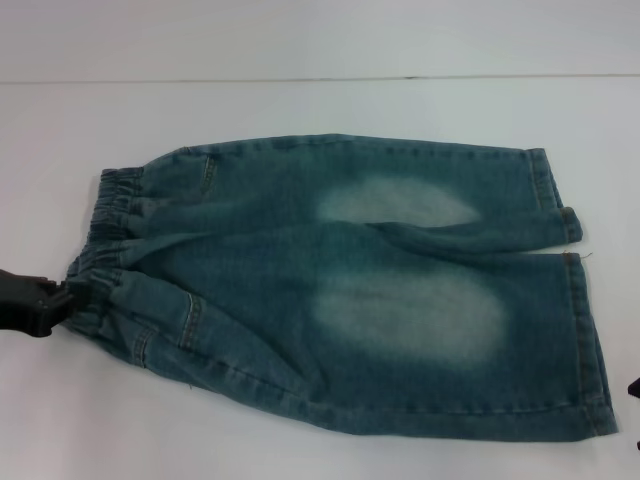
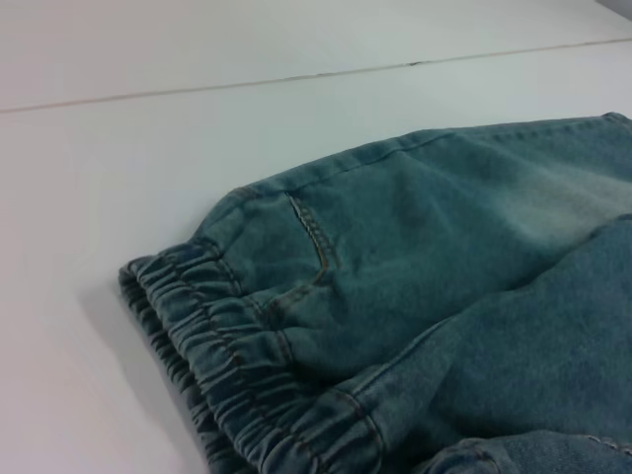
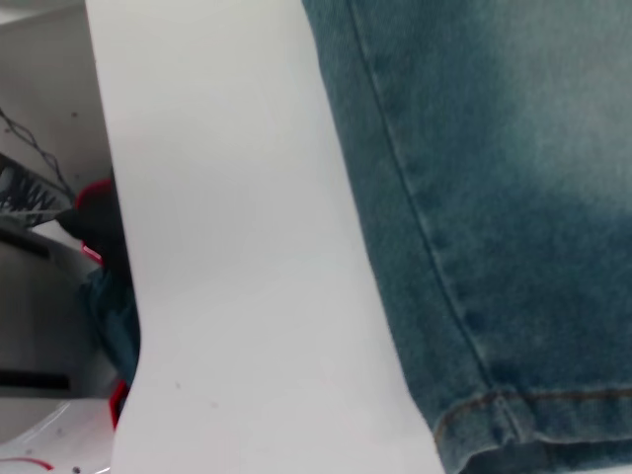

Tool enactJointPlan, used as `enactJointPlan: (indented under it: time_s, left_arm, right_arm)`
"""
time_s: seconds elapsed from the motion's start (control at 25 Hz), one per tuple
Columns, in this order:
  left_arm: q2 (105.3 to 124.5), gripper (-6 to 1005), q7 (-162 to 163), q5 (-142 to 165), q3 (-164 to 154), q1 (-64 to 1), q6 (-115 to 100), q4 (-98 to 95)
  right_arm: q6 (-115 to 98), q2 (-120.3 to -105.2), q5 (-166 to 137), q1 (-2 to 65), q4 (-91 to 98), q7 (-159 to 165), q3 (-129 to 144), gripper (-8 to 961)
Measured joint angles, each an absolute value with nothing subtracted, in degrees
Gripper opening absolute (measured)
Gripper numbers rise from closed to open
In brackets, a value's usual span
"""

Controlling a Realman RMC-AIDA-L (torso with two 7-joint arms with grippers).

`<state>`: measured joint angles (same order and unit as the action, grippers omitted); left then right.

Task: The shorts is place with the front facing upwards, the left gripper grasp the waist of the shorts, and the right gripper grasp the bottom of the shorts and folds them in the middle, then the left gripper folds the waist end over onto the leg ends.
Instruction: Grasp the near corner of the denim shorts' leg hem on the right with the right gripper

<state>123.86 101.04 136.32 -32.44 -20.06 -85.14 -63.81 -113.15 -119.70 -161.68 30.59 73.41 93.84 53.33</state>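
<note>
On the white table (image 1: 300, 60), faded blue denim shorts (image 1: 350, 290) lie flat, elastic waist toward the robot's left. At the waistband's near corner, the black left gripper (image 1: 58, 300) touches the fabric; whether it pinches is unclear. Barely visible, the right gripper (image 1: 634, 388) sits beside the leg hem.

Shorts (image 1: 350, 290) showing blue-green denim, pale faded patches glowing on both legs, tan stitching running along seams. Table (image 1: 300, 110) showing plain white. Left gripper (image 1: 35, 305) looking black.
</note>
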Motion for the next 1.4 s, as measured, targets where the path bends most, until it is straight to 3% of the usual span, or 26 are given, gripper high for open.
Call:
enactJointPlan:
  time_s: [0.08,0.32,0.76,1.28,1.4]
  left_arm:
    - [123.85,56,100.93,136.33,-32.43,-19.93,-85.14,-63.80]
    - [123.90,56,100.33,136.28,-32.43,-19.49,-85.10,-63.61]
    - [123.88,56,99.71,136.24,-32.42,-19.42,-84.67,-63.11]
    - [123.84,56,99.11,136.28,-32.43,-19.42,-84.18,-62.29]
    - [123.84,57,99.07,136.28,-32.43,-19.39,-84.17,-62.23]
  right_arm:
    - [-112.96,-119.74,-161.77,30.43,73.14,94.22,54.29,666]
    - [-110.90,-119.98,-161.83,30.19,70.32,96.25,57.93,654]
    - [-107.21,-120.07,-159.74,30.36,67.88,96.51,59.55,497]
    - [-105.38,-119.76,-155.88,30.29,66.98,94.60,59.95,482]
    - [-104.57,-119.79,-155.96,30.38,66.71,94.53,60.12,352]
